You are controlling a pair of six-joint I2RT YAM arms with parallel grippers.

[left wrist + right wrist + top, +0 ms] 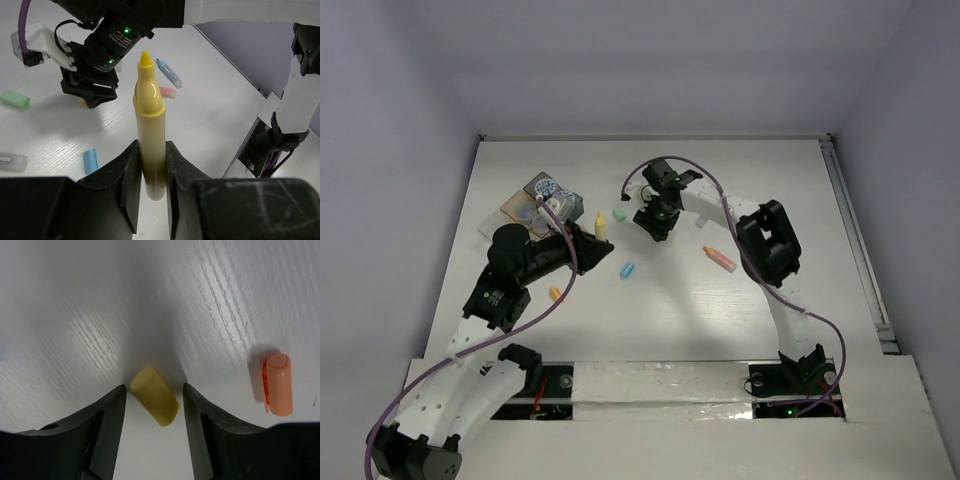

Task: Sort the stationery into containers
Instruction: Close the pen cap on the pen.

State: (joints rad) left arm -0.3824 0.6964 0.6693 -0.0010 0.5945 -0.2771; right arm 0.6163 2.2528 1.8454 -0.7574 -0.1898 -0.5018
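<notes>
**A:** Top view: the left gripper sits left of centre with a yellow pen, and the trays are upper left. The right gripper is top centre, with its jaws hidden.

**B:** Left wrist view: it's pinched tight on that pen, which stands upright mid-frame. Right wrist view: the jaws are partly apart, straddling a yellow cap at bottom centre without squeezing it. An orange cap lies at the right.

I am seeing a yellow marker, a pale yellow cap, an orange cap, a light blue cap and a mint green block, all against my white, wood-grained worktop.
</notes>
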